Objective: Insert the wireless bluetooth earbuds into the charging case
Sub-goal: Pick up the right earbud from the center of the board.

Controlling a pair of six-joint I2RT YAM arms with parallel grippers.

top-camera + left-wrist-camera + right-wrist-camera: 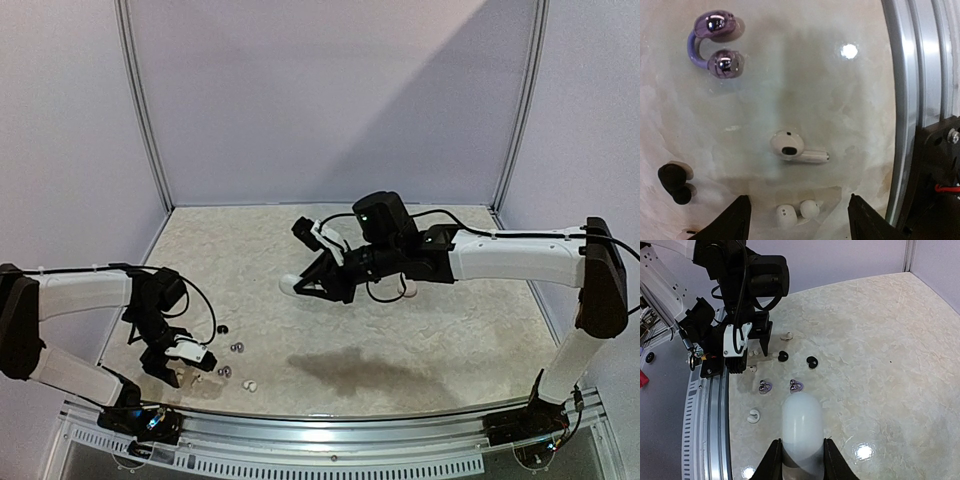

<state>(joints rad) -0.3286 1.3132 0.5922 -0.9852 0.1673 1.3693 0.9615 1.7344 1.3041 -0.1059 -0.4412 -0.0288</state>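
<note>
Beige marbled tabletop [450, 330], shown from overhead and from both of my wrists. Left: my left gripper [797, 227] hangs low over the near-left corner of the table, just inside the metal edge rail [920, 75]. Its two dark fingers [735, 222] stand well apart and touch nothing. On the surface between them lies a small white earbud [785, 216] of two rounded lobes, clear of both fingers. Just beyond it lies a white stemmed earbud [792, 146], its stem pointing toward the rail. A black earbud [674, 182] sits to the left of these in the wrist view. A lavender clip-shaped earbud [715, 45], two glossy beads joined by a curved band, lies farthest from the fingers. Centre: the overhead view shows scattered earbuds [238, 347] just to the right of my left gripper, near the front edge, all lying loose on the table. Right: my right gripper [801, 462] is held above the middle of the table, well apart from the buds. Its jaws are clamped on the lower end of a white rounded charging case [801, 425], which projects forward from between them. Whether the case lid is open I cannot tell
</note>
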